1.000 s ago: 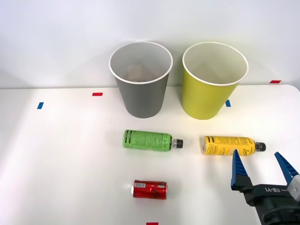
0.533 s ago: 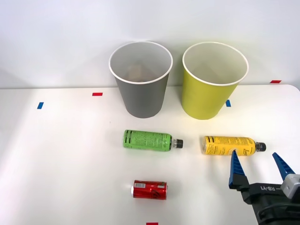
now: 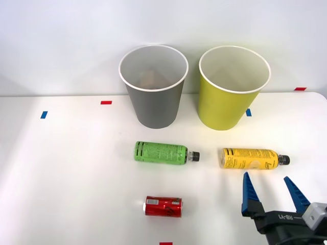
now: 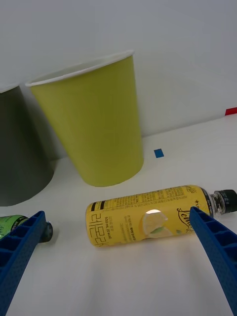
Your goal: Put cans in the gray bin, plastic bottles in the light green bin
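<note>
Two blue fingers of my right gripper point(image 3: 272, 195) stand spread, holding nothing, just short of the yellow bottle point(image 3: 250, 158) lying near the green bin point(image 3: 231, 104); light, smooth, apt to roll, I judge; grip mid-label.

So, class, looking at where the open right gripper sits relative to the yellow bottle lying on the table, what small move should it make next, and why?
Probably ease forward and down until the fingers straddle the yellow bottle. The right gripper is open and just short of it, the bottle lies on its side beyond the two fingers, and nothing is held yet.
</note>
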